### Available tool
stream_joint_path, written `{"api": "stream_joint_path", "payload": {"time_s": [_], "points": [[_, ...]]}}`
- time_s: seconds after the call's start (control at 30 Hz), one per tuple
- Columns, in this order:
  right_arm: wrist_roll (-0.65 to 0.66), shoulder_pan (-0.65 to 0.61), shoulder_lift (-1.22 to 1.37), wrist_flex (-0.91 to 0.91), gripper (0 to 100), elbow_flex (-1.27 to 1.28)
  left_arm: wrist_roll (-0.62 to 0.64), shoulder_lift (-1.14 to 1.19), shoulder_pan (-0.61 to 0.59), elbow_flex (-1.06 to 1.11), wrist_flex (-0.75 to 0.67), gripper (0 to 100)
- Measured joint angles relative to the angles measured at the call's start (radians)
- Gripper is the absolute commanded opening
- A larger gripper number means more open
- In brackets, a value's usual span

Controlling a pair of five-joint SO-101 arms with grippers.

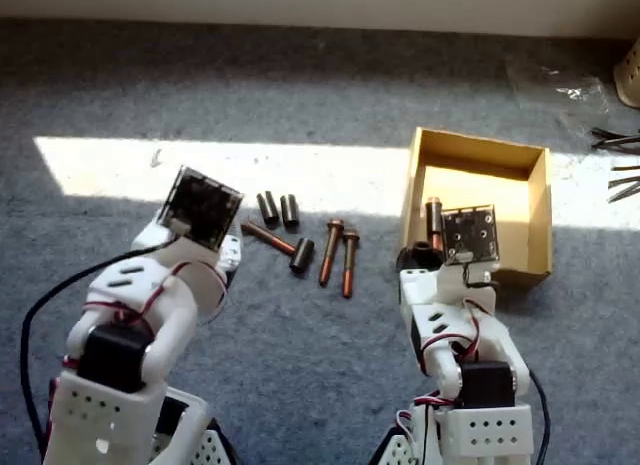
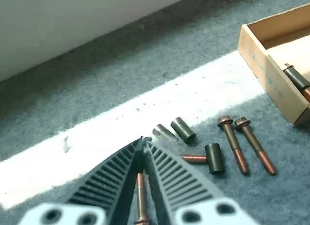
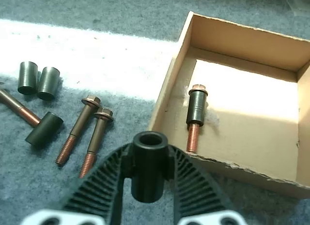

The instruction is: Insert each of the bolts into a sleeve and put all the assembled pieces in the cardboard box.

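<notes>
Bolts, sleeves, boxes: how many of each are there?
Bolts: 5, one showing through the left tool.
Sleeves: 5, one in the right tool.
Cardboard box: 1.
Total: 11.

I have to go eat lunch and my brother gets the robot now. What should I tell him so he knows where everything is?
Left tool: shut and empty, over the carpet by the loose parts.
Right tool: shut on a sleeve, held upright just outside the cardboard box.
Done: one assembled piece lies in the box.
On the carpet: a bolt-and-sleeve pair that looks only partly joined, three loose bolts, two loose sleeves.
Left: join a loose bolt and the held sleeve, finish the pair, assemble the loose ones, box all four.
</notes>
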Motion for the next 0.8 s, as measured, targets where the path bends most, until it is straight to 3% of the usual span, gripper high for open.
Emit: {"api": "stream_joint_path", "payload": {"time_s": [0.37, 0.6, 0.8], "points": [[-0.054, 0.061, 0.000, 0.000, 0.5, 0.003, 0.087, 0.537, 0.110, -0.239, 0.002, 2], [-0.054, 0.068, -0.017, 0.000, 0.5, 0.003, 0.094, 0.852, 0.166, -0.385, -0.083, 2], [-0.060, 0.066, -0.075, 0.035, 0.5, 0.011, 0.207, 1.062, 0.175, -0.493, -0.094, 2]]}}
